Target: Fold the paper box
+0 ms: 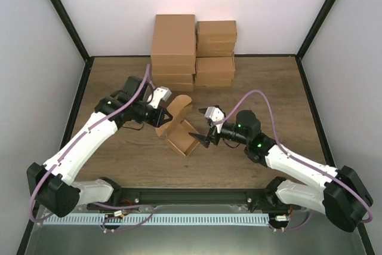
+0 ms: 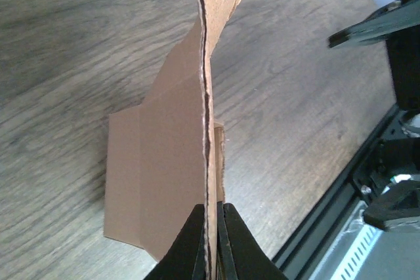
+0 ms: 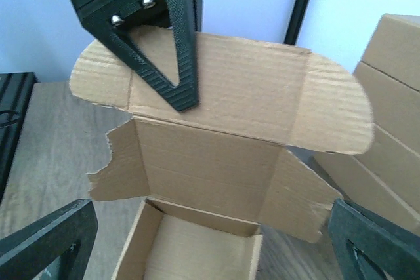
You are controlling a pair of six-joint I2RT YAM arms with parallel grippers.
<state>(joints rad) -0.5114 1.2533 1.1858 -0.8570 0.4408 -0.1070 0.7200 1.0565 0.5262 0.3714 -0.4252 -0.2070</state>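
The left arm's black two-finger pincer (image 2: 213, 209) is clenched on the edge of the raised lid panel of the plain tan-brown thin cardboard paper box (image 1: 179, 131), holding that panel upright. The right arm's black pincer (image 1: 207, 129) is released, jaws wide, just in front of the box's open side and gripping nothing. By my reading the tray is already formed and the step in hand is closing the lid. The next move likely calls for the right pincer to tuck in the side wings and rounded end flaps so the lid can swing down over the cavity. The box appears to hang from the left pincer mid-table above the brown wood-grain tabletop (image 1: 119, 165), between the two pincers. Its tray is open and empty, and one wing edge looks ragged. Beyond, well apart by the back wall, stand two stacks of larger brown cartons (image 1: 173, 46).
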